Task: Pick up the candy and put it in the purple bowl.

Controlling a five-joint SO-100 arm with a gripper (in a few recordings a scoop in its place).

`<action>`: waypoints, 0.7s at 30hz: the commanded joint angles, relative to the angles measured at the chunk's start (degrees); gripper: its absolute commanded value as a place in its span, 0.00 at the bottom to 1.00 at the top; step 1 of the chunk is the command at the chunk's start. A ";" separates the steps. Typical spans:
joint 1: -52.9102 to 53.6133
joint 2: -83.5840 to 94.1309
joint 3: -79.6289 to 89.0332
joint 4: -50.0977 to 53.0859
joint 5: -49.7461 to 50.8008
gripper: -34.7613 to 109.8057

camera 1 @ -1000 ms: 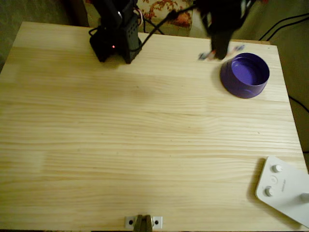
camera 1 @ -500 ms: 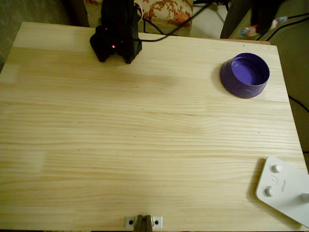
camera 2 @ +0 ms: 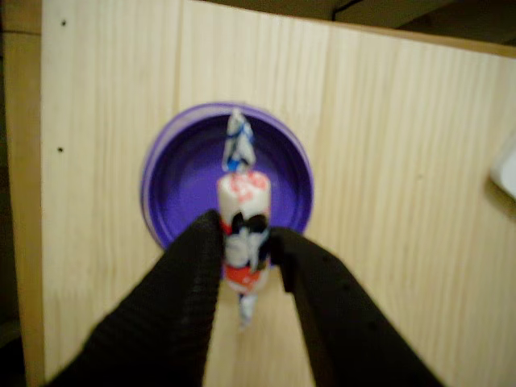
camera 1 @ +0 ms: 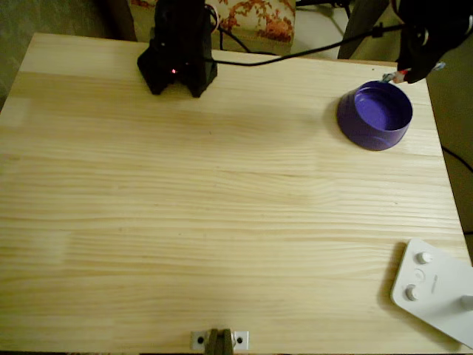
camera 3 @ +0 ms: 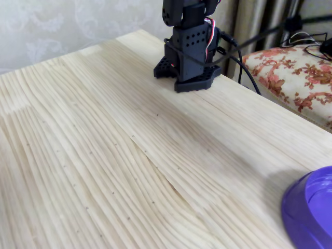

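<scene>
As its two black fingers (camera 2: 193, 282) press against either side of the wrapper, the gripper (camera 2: 246, 250) pinches the candy (camera 2: 242, 218) at the lower half of its body, the sweet standing lengthwise between the tips in the wrist view. One twisted end pokes out past the fingertips toward the top of that picture, while the other hangs below the pinch point. Directly beyond the candy, seen past the fingertips, lies the purple bowl (camera 2: 181, 185), its paler inside framing the upper part of the sweet; the wood of the table (camera 2: 403, 161) spreads around the bowl on all sides.

In the overhead view the gripper (camera 1: 405, 74) hangs at the far right corner of the table (camera 1: 222, 207), the candy (camera 1: 392, 75) showing as a small pale and red fleck at its tip, right at the far rim of the purple bowl (camera 1: 375, 115). Whether the sweet sits above the bowl's inside or just outside its rim cannot be told from this angle.

Well away from the gripper, to the left along the table's far edge, stands the arm's black base (camera 1: 177, 52), a cable running from it. A white device with round buttons (camera 1: 432, 288) rests at the near right corner. In the fixed view the base (camera 3: 189, 52) rises behind bare wood, and the bowl's edge (camera 3: 306, 212) cuts into the lower right corner.
</scene>
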 commanded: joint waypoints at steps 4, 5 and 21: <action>-2.72 -2.29 -8.96 0.00 -0.35 0.24; -2.72 -3.16 -9.58 0.00 -0.26 0.24; -2.02 -6.24 -8.53 0.09 -2.55 0.26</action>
